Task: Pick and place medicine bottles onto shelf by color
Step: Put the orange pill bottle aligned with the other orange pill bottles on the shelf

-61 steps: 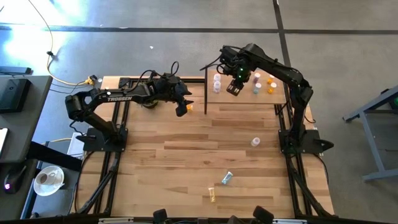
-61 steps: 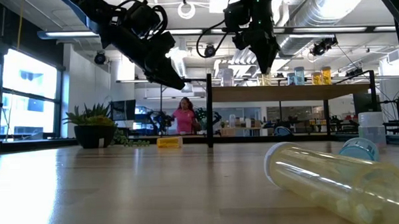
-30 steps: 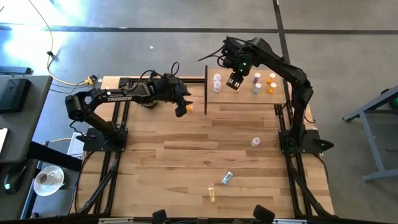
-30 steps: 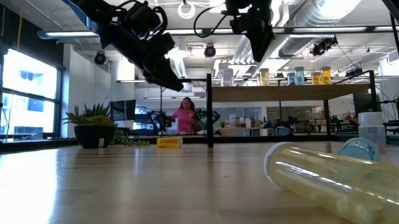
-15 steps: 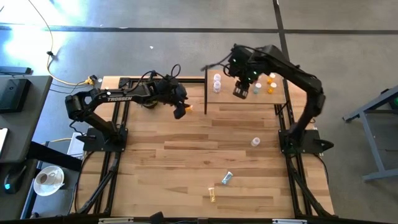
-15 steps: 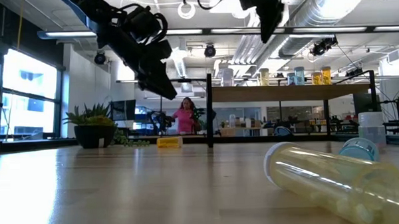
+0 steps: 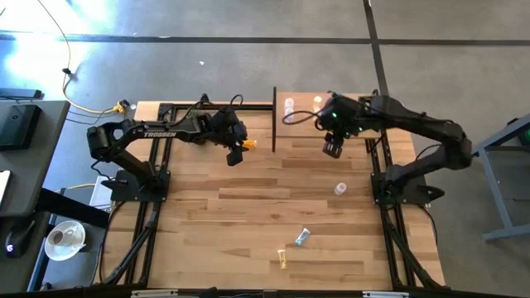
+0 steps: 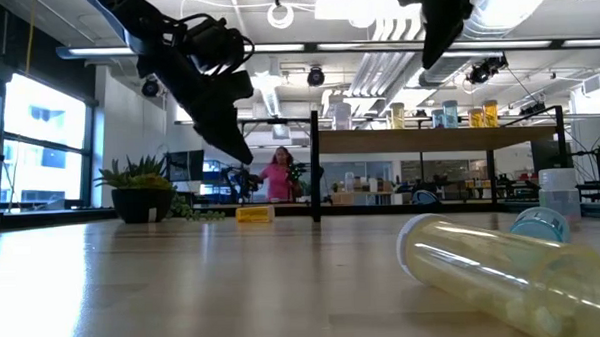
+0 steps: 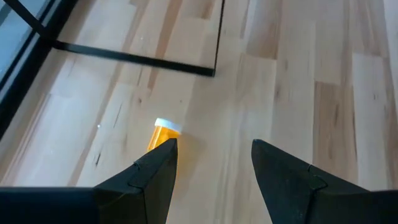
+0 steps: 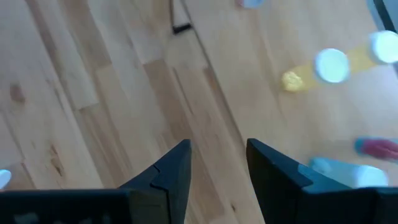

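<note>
- Yellow bottle (image 8: 494, 267): lying on its side on the tabletop (image 7: 248, 215), lower right of the low view, nearest the camera; in the high view it sits at lower centre (image 7: 283, 260).
- Pale blue bottle (image 7: 302, 237): lying on the planks just above the yellow one in the high view; in the low view its end shows behind the yellow one (image 8: 539, 223).
- Clear white-capped bottle (image 7: 339, 189): upright on the tabletop, right of centre in the high view; far right in the low view (image 8: 558, 194).
- Orange bottle (image 7: 248, 144): lying on the tabletop, upper centre of the high view, left of the shelf's black post; seen in the left wrist view beside one finger (image 9: 163, 133).
- Left gripper (image 7: 234, 154): above the tabletop, just beside the orange bottle, apart from it; fingers (image 9: 155, 168) spread, grasping nothing.
- Right gripper (image 7: 332, 150): upper right of centre in the high view, over the shelf's near edge; fingers (image 10: 171, 171) parted, nothing between them.
- Shelf (image 7: 306, 131): pale board on a black frame, upper right of the high view; bottles stand on it, among them a whitish pair (image 7: 289, 108). The low view shows a row on top (image 8: 443, 114), clear, blue and orange.
- Potted plant (image 8: 141, 189): left of the low view, at the table's far edge.
- Person (image 8: 279, 175) in a pink top: in the room beyond, centre of the low view.
</note>
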Robot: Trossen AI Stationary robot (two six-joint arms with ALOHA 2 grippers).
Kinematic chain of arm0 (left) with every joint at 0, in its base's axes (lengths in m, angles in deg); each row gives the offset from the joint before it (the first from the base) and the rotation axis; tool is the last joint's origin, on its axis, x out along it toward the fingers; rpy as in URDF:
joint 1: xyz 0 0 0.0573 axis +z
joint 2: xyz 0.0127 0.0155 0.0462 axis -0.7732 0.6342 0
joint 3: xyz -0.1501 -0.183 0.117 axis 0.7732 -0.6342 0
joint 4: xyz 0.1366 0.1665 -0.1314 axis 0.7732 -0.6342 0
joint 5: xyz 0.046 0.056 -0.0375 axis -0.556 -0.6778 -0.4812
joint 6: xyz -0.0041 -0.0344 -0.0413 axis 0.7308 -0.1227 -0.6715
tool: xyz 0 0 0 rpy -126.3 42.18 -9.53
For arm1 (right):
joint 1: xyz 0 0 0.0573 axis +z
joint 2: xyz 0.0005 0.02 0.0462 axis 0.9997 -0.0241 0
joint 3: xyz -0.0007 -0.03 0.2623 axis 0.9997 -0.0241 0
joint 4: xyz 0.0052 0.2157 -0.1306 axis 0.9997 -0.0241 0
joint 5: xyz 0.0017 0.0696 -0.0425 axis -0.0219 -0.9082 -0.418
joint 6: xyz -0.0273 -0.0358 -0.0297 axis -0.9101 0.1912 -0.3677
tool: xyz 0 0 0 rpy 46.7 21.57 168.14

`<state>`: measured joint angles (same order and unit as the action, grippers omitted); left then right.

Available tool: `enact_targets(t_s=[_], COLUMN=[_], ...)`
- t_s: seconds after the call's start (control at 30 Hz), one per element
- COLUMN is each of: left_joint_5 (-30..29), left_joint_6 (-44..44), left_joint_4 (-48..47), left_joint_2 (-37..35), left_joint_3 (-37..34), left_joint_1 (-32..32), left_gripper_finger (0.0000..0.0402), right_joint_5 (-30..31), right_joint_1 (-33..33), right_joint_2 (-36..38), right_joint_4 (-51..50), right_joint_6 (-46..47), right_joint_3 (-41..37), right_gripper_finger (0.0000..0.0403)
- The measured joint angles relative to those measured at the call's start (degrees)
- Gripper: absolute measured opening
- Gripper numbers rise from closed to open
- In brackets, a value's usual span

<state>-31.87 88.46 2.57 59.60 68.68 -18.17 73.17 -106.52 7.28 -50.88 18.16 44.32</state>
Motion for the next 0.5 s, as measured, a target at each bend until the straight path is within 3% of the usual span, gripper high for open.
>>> enact_targets(t_s=[0.27,0.5], left_joint_5=[-4.2,-7.75], left_joint_6=[4.01,4.73], left_joint_4=[0.89,1.49], left_joint_2=[0.0,0.0], left_joint_3=[-1.3,-1.3], left_joint_1=[-0.01,0.29], left_gripper_finger=[0.0197,0.0198], right_joint_5=[0.02,0.03], right_joint_1=[5.68,10.22], right_joint_2=[8.79,11.53], right_joint_4=[14.28,28.16], right_joint_6=[5.15,6.17], right_joint_3=[-15.56,-27.95], right_gripper_finger=[0.0146,0.0146])
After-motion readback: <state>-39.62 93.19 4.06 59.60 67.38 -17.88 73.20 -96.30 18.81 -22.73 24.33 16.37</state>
